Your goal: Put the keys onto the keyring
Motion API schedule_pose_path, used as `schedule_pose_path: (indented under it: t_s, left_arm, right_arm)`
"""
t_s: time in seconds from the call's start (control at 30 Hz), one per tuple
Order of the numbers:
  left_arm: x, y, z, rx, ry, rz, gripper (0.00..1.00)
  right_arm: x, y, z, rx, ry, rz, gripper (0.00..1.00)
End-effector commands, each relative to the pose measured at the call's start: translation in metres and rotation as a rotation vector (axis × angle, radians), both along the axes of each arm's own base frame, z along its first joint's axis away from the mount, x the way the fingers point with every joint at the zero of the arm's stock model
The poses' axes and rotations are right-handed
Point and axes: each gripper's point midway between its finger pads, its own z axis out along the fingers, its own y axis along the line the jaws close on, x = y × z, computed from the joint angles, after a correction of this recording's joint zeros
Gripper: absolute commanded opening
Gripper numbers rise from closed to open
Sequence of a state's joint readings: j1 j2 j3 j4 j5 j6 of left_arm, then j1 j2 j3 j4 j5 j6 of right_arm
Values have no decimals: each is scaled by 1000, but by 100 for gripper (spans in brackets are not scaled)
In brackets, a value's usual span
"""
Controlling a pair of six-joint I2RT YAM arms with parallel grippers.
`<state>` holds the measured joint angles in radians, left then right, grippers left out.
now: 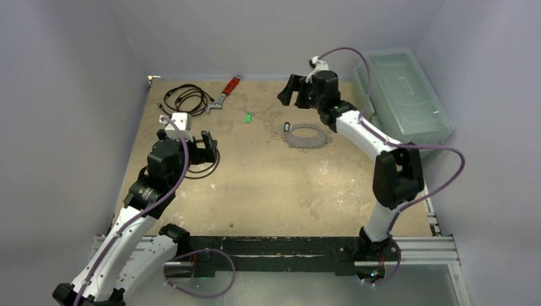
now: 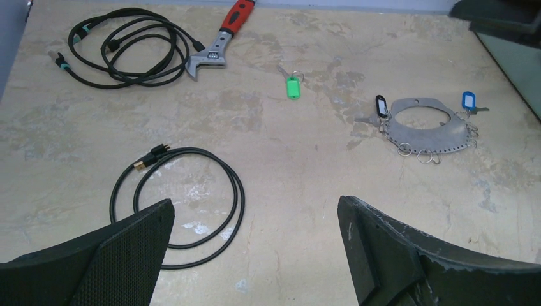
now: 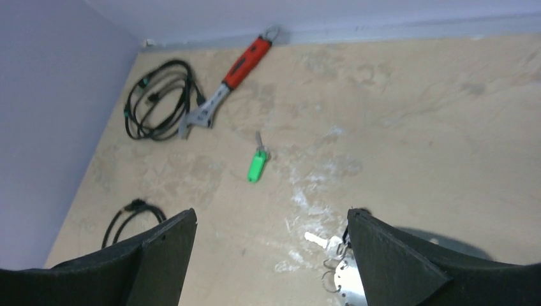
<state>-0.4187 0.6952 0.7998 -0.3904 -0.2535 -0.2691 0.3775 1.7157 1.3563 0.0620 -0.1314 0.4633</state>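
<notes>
A worn beige bench, mottled with white scuffs, sits boxed in by plain pale lilac walls. A clear plastic lidded bin stands along its far right edge. The flat grey metal keyring, with small wire loops along its rim, lies right of centre. The dark-tagged key rests against its left side and the blue-tagged key against its right; whether they are threaded on cannot be told. The green-tagged key lies alone, well apart to the left. Farther back lie a red-handled adjustable wrench and coiled black cables, and a looped black cable lies near the left hand. That hand is released and empty, as is the right hand, which hangs beyond the keyring.
</notes>
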Motion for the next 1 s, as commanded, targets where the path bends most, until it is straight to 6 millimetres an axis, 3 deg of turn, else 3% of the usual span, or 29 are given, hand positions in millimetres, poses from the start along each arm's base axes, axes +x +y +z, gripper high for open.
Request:
schedule_pose_path:
  t_s: [0.0,0.23,0.37,0.5,0.77,0.97]
  left_arm:
    - [2,4,18,-16,-51,19,98]
    - [1,4,19,-24,-59,18,98]
    - [1,3,17,-25,-56,15,98]
    - [1,3,18,-27,-59,16,97]
    - [1,0,17,-30,-59,1,97]
    - [1,0,16,-32,-56,-1,97]
  right_arm:
    - [-6,34,-26,-104,124,61,91]
    - [15,73,-32,-180,114,119,89]
    - [25,78,-48,-286,165,105,85]
    - [21,62,-74,-368,211,40,85]
    - [-16,24,-125,-467,296,-4,77]
    - [-41,-7,-141,-480,322,-62,59]
